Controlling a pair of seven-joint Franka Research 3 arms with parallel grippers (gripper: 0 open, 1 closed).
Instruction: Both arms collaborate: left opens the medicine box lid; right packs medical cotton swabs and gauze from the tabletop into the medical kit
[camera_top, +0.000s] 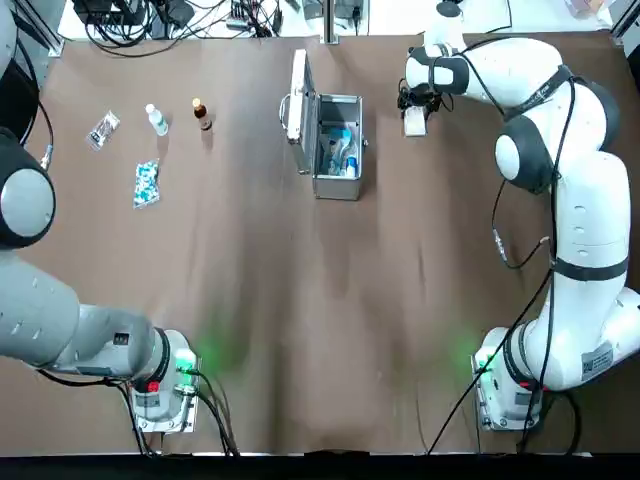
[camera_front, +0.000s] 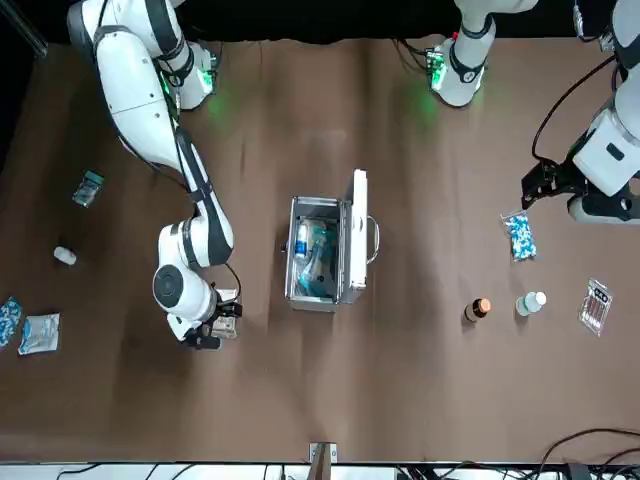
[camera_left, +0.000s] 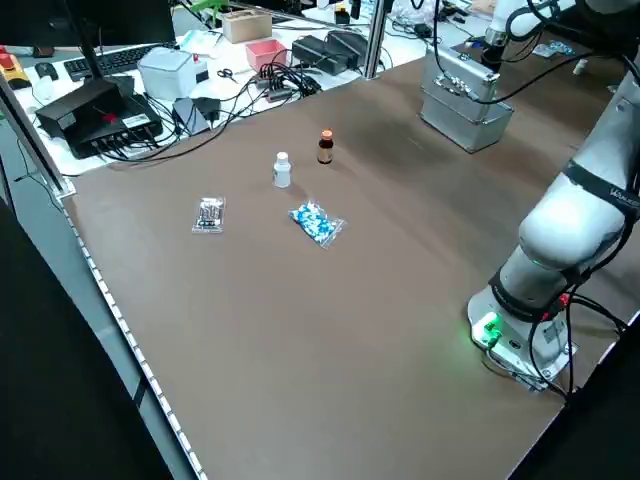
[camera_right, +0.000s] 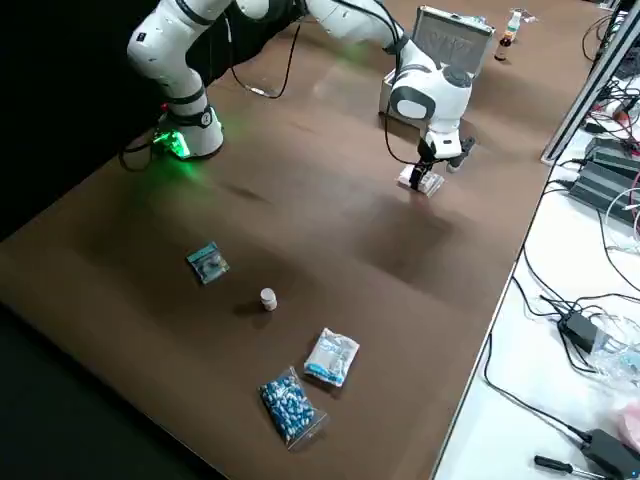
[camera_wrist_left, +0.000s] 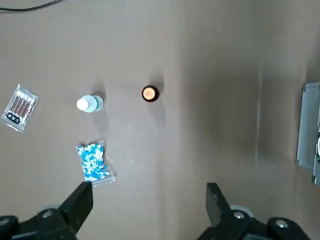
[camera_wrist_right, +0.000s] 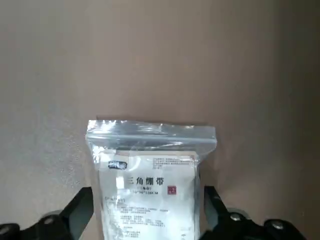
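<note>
I have the right gripper (camera_wrist_right: 149, 210) low over the gauze (camera_wrist_right: 150, 185), which lies flat on the bench (camera_top: 300, 300) at about 3 o'clock from the medical kit (camera_top: 338, 150) in the top view. Its 2 fingers (camera_wrist_right: 82, 207) stand apart, 1 on each long side of the packet, not yet closed on it.

The medicine box lid (camera_top: 298, 95) stands upright, and a blue-and-white packet, probably the medical cotton swabs (camera_top: 338, 150), lies inside.

The left gripper (camera_wrist_left: 149, 210) hangs spread and empty, well clear at 9 o'clock.

For a clean pick, I would:
1. Keep the packet centred.
2. Close on the stiff middle rather than the loose clear flap.
3. Lift straight before moving toward the kit.
</note>
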